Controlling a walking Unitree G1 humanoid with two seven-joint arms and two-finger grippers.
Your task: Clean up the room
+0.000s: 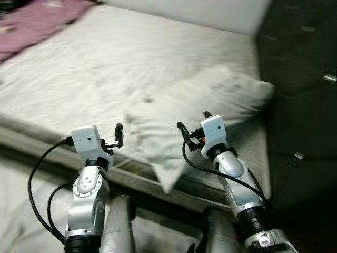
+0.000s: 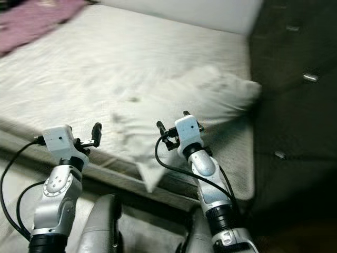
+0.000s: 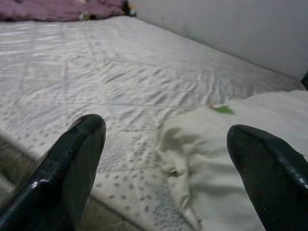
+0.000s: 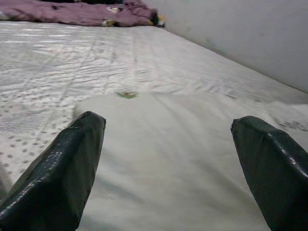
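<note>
Grippers first, since they sit closest to me: my left gripper (image 1: pixel 119 135) and right gripper (image 1: pixel 185 130) both hover at the near edge of the bed (image 1: pixel 79 79), each with its fingers spread wide and nothing between them. Both wrist views confirm that, with the black fingers (image 4: pixel 57 168) well apart and only bedding beyond.

Just past them lies the pillow (image 1: pixel 200 113), white, rumpled, resting on the mattress with one corner hanging over the near edge between my two arms. Its long axis runs on a diagonal, from that overhanging corner near my left side up and away toward the dark headboard (image 1: pixel 300 79) on my right. The right gripper looks straight across its flat top; the left one faces its crumpled end and the bare sheet beside it.

Farther back, a purple blanket (image 1: pixel 37 21) lies bunched at the far left corner of the mattress, with some small things on it that I can't quite make out through the blur.

As I judge it, the tidying has hardly begun: the pillow is askew and ungrasped, and the blanket is unfolded.
</note>
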